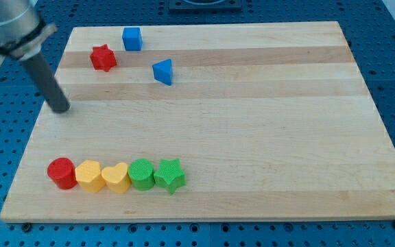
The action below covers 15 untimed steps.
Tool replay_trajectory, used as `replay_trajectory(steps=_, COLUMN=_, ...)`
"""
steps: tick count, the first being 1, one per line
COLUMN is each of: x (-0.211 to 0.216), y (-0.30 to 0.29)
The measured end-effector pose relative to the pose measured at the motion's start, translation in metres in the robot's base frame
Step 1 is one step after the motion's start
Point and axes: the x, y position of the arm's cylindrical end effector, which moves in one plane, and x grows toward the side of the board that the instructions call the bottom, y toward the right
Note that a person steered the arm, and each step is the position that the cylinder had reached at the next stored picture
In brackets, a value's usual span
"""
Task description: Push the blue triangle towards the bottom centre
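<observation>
At the left edge of the pale wooden board point(252, 137), my tip point(62, 110) (a bare rod, with no jaws to open or close) stands well apart from the small blue triangle block point(162, 71), which sits top-left of centre, unpushed; I judge an approach from above is needed.

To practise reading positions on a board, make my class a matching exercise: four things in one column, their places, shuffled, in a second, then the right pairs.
Column one:
1. blue triangle
2. red star
3. green star
4. my tip

Column two:
A. right end of the bottom row of blocks
B. near the board's left edge, apart from every block
C. left of the blue cube, slightly lower
D. right of the blue cube, lower

Pairs: 1-D, 2-C, 3-A, 4-B
</observation>
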Motion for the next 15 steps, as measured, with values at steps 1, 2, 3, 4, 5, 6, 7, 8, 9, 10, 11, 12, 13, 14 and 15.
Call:
replay_trajectory(steps=1, x=-0.051, y=0.037)
replay_trajectory(steps=2, x=-0.068, y=0.096)
replay_trajectory(steps=3, x=-0.068, y=0.186)
replay_trajectory(steps=4, x=-0.045, y=0.284)
replay_trajectory(steps=5, x=-0.021, y=0.348)
replay_trajectory(steps=6, x=-0.025, y=0.345)
replay_trajectory(steps=7, x=-0.035, y=0.315)
replay_trajectory(steps=8, x=-0.017, y=0.295)
replay_trajectory(steps=9, x=0.045, y=0.302)
replay_trajectory(steps=10, x=0.073, y=0.317)
replay_trajectory(steps=11, x=0.04, y=0.304)
replay_trajectory(steps=12, x=0.02, y=0.264)
replay_trajectory(steps=13, x=0.046, y=0.254)
replay_trajectory(steps=14, x=0.083, y=0.275)
replay_trajectory(steps=15, x=0.113, y=0.297)
